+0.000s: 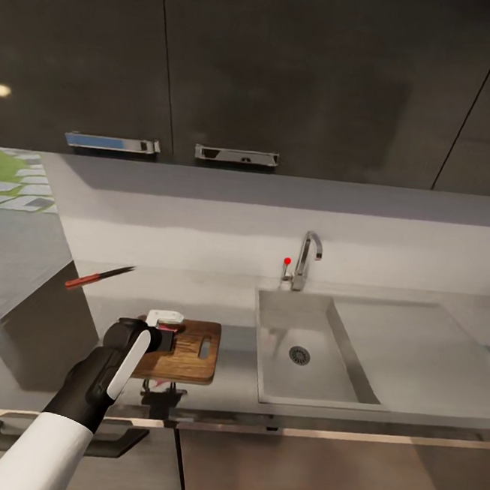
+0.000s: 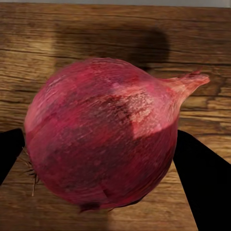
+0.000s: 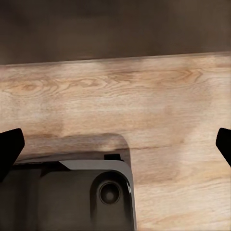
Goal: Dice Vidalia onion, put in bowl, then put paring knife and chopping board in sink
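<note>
A kitchen counter point(image 1: 232, 364) seen from above. The left gripper point(image 2: 96, 159) hangs over the brown board point(image 1: 188, 352), its two dark fingers point(image 2: 202, 183) closed against either side of the red onion point(image 2: 103, 132). The onion is at the board's left end, over the wood; whether it rests on it cannot be told. The knife point(image 1: 98, 277) lies on the counter, further back and left of the board. The sink point(image 1: 302, 349) sits to the right. The right gripper point(image 3: 115, 144) is spread wide and empty, over pale wooden floor. The onion seems to be in mid-placement; next, release it and fetch the knife.
</note>
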